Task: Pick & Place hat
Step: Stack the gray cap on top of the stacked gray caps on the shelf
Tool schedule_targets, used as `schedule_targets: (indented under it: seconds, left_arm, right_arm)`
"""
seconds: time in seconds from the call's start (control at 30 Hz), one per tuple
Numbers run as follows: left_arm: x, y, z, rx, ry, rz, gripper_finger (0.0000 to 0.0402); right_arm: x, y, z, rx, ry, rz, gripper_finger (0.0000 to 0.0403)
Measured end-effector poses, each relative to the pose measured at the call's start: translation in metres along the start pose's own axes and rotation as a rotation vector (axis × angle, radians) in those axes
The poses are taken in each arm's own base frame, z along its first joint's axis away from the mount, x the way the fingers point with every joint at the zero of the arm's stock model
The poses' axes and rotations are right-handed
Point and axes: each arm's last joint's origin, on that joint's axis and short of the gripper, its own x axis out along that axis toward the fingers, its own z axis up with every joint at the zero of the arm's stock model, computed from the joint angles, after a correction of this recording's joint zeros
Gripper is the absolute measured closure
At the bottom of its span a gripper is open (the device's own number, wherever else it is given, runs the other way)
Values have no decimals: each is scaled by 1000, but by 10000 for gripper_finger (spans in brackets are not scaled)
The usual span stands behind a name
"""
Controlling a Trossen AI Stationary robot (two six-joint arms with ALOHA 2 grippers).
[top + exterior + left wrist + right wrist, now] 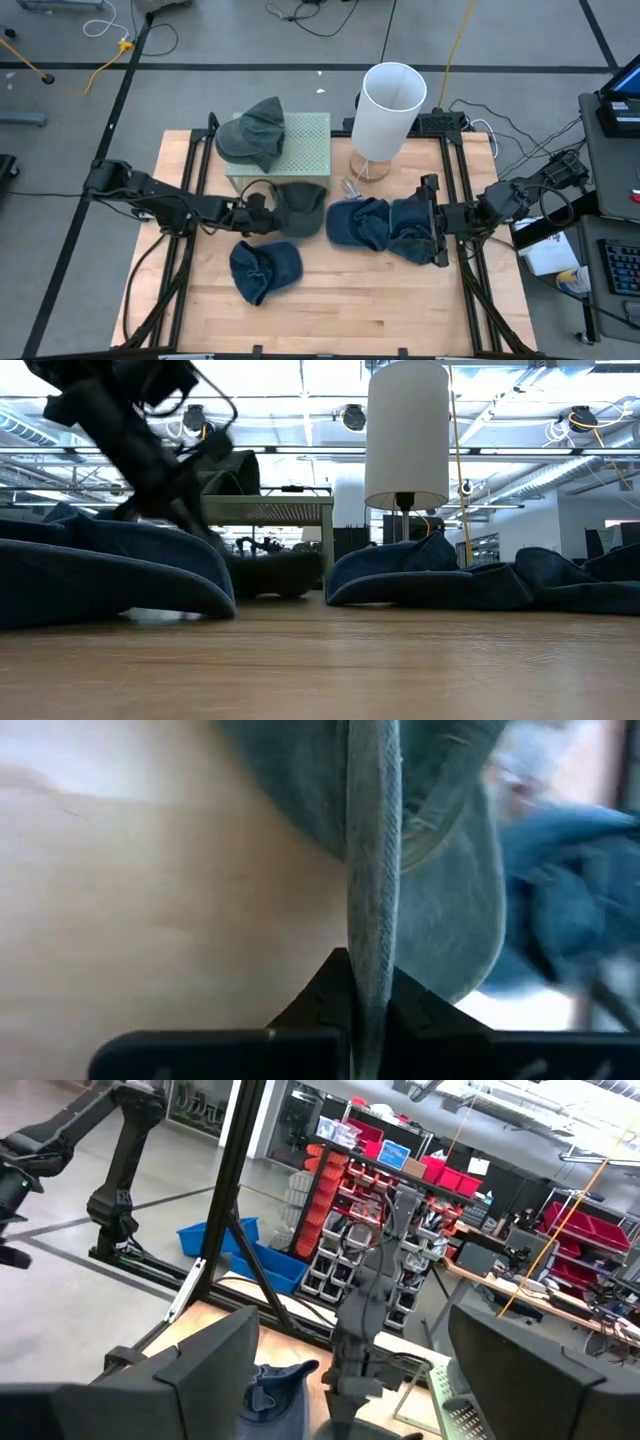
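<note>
Taking the green box as the landmark: a grey-green cap lies crumpled on top of it, spilling over its left edge. Just in front of the box, touching or nearly touching its front face, lies a dark grey-green cap, its rim drawn out thin and upright. Farther in front sits a blue denim cap, right side up. To the box's front right lies a heap of blue denim caps, perhaps two.
</note>
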Motion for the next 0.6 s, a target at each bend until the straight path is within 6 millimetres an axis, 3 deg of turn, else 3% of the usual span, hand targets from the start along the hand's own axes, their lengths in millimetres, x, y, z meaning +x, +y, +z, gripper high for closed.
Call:
schedule_targets:
  seconds: [0.2,0.47,0.6]
  left_arm:
    - [-26,-23,-14,44,169,-250,393]
    - [-72,-44,-42,168,422,-385,394]
    - [-101,-58,-48,318,450,-359,394]
  right_arm:
    - [1,0,0,149,-2,-1,85]
    - [15,6,-1,673,-13,-3,85]
    - [26,10,2,933,-75,7,85]
